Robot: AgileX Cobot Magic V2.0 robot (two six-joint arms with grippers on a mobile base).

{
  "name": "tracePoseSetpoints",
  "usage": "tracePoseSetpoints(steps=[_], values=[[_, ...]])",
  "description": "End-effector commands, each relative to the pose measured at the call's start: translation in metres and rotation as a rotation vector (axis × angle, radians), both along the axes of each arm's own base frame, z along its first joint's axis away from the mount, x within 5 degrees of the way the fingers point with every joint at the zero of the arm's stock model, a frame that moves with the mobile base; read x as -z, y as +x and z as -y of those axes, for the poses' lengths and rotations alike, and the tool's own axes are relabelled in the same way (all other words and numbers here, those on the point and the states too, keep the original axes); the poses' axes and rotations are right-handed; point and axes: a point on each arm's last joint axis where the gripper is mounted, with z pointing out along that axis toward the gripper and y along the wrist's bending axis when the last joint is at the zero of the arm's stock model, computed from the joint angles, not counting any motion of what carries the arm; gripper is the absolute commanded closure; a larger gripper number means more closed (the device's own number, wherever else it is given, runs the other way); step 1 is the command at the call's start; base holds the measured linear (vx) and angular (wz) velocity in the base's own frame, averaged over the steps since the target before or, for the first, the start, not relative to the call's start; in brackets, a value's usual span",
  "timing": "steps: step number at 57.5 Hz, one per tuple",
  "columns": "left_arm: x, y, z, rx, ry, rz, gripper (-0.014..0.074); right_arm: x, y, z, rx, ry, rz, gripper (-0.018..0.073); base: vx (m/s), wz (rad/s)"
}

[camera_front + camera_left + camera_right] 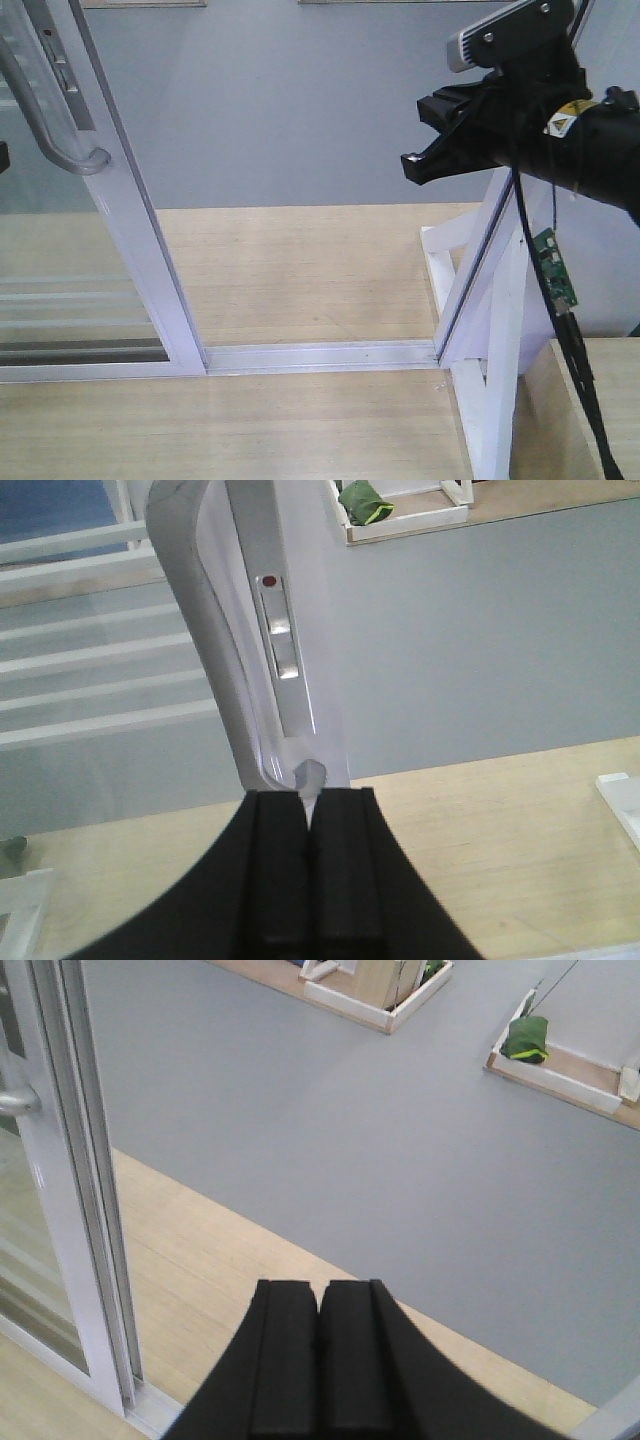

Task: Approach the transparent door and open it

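The transparent door sits way off to the left side of the opening for us, slid along the floor track so there's a wide gap between its white frame and the fixed frame post on the right. Going by that gap, we'd say the opening part is basically done or close to it. Our left gripper has its jaws pressed together with nothing between them, and the bottom curl of the grey handle is right ahead of the tips, just past them. We can't tell if they actually touch it, but that spot makes sense for pushing sideways on the handle instead of clamping it. The little lock slider on the frame sits above and beyond the jaws, untouched. Our right gripper is also pinched together and empty, hanging over the wood floor with the door's edge off to the left of its jaws. It looks parked up high, well apart from the door, presumably so it stays clear of the sliding panel.
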Motion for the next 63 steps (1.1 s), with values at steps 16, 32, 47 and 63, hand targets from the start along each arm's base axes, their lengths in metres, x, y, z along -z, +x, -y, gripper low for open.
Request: tracePoseSetpoints(steps=[16,32,47,63], values=[[0.001,-0.071,0.01,0.041,-0.124,0.104,0.0596,-0.006,-0.097,0.047,0.039,0.131,0.204,0.0563,0.0,0.0],[0.041,-0.121,0.017,0.085,-0.279,0.068,0.0596,0.03,-0.155,0.072,0.035,0.174,0.265,0.0563,0.0,0.0],[0.048,-0.136,0.019,0.098,-0.375,0.12,0.0596,0.047,-0.162,0.075,0.029,0.164,0.231,0.0561,0.0,0.0],[0.051,-0.138,0.022,0.119,-0.423,0.074,0.0596,0.052,-0.163,0.073,0.01,0.139,0.172,0.0559,0.0,0.0]])
